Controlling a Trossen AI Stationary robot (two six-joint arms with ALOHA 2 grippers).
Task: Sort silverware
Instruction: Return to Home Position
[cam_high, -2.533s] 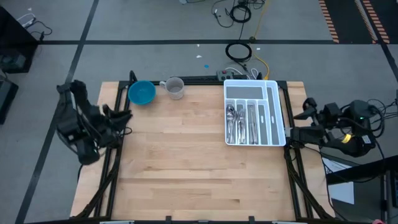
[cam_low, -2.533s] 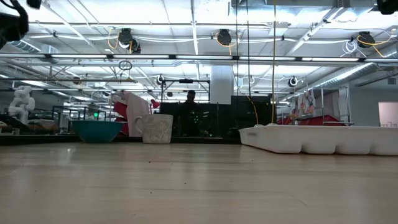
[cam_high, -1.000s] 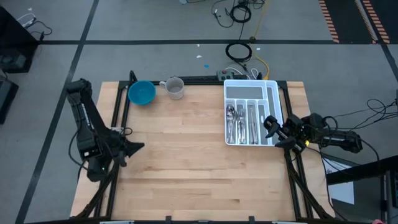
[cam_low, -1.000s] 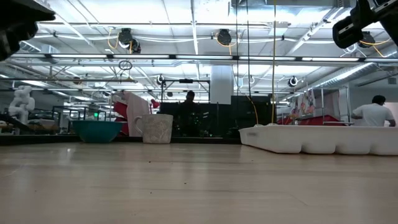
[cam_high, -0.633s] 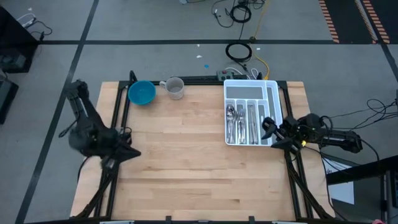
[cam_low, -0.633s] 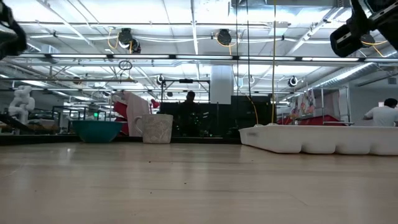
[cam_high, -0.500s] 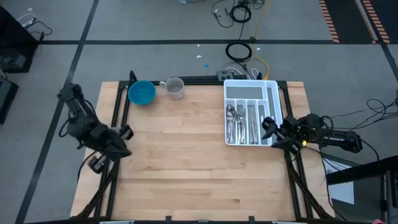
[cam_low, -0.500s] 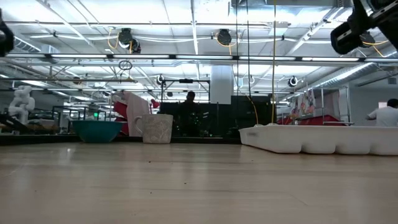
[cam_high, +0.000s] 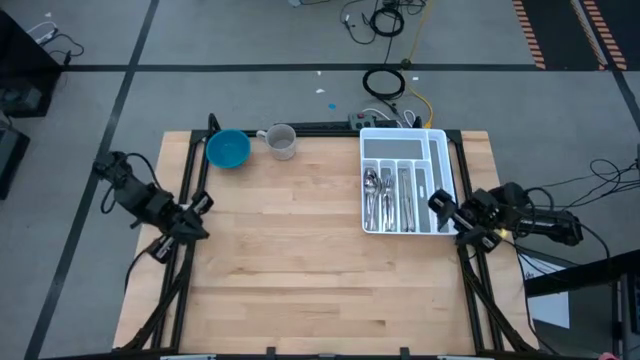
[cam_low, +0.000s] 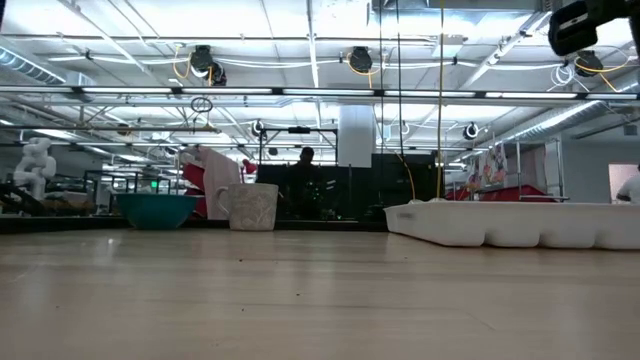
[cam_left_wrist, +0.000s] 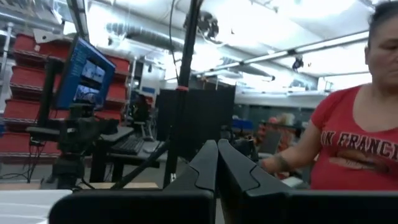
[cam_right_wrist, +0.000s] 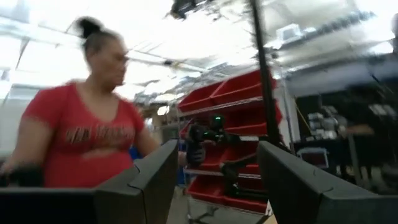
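Looking finished: silverware (cam_high: 388, 200) lies sorted in the tray (cam_high: 441, 160) at the table's (cam_high: 300, 270) far right corner, so nothing's carried. Left gripper (cam_left_wrist: 217, 149) at the left edge is pinched shut, right gripper (cam_right_wrist: 217, 149) at the right edge is spread, both empty.

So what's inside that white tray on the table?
From above, the silverware lies in the white tray's left long compartments. The right gripper overlaps its right edge, and the low view shows only its wall.

Overhead looking down, low level across table (cam_low: 300, 300), wrists apparently roomward
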